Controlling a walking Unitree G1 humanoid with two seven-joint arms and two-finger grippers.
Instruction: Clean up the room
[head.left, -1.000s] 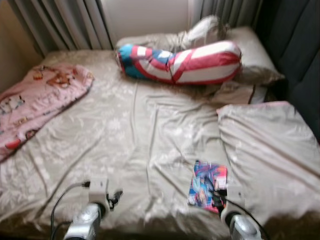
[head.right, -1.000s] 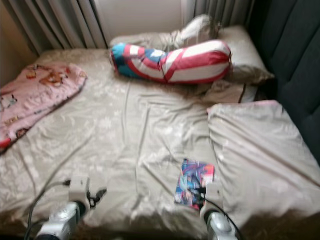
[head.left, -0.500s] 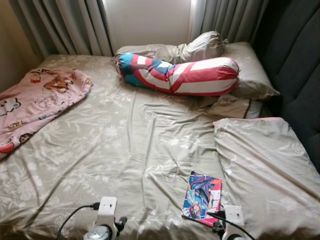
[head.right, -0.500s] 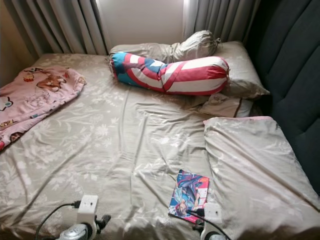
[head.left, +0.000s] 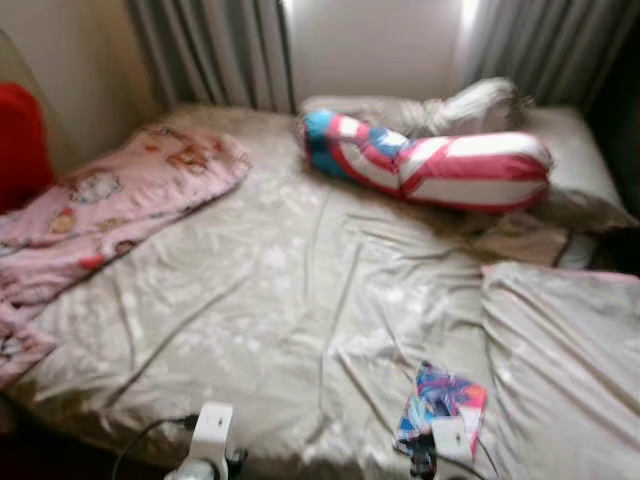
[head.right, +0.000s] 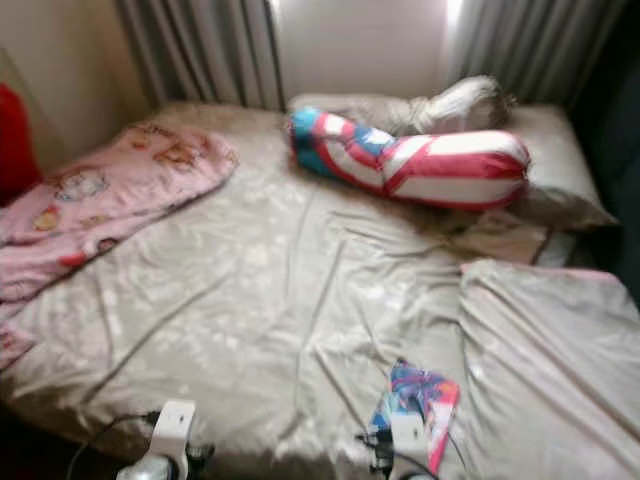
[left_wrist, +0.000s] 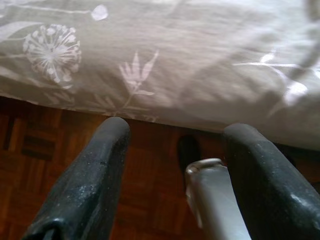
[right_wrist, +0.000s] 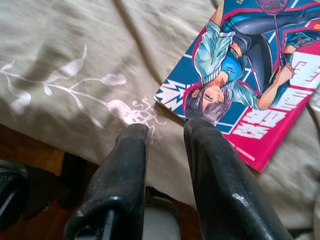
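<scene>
A colourful comic book (head.left: 440, 402) lies flat on the beige floral bedsheet (head.left: 300, 300), close to the bed's near edge. In the right wrist view my right gripper (right_wrist: 166, 134) hovers just short of the comic book (right_wrist: 250, 70), over the sheet's edge, fingers close together with nothing between them. My left gripper (left_wrist: 172, 131) hangs open below the sheet's hem, over the wooden floor (left_wrist: 35, 160). Both wrists' white camera mounts (head.left: 212, 430) peek in at the bottom of the eye views.
A pink cartoon blanket (head.left: 110, 200) is crumpled on the bed's left side. A red, white and blue bolster (head.left: 430, 165) and beige pillows (head.left: 565, 350) lie at the head. Something red (head.left: 20, 140) stands at the far left. Grey curtains (head.left: 210, 50) hang behind.
The camera has swung left, so the whole scene sits further right and is blurred. The red thing has come into view at the left. The book has not moved on the sheet.
</scene>
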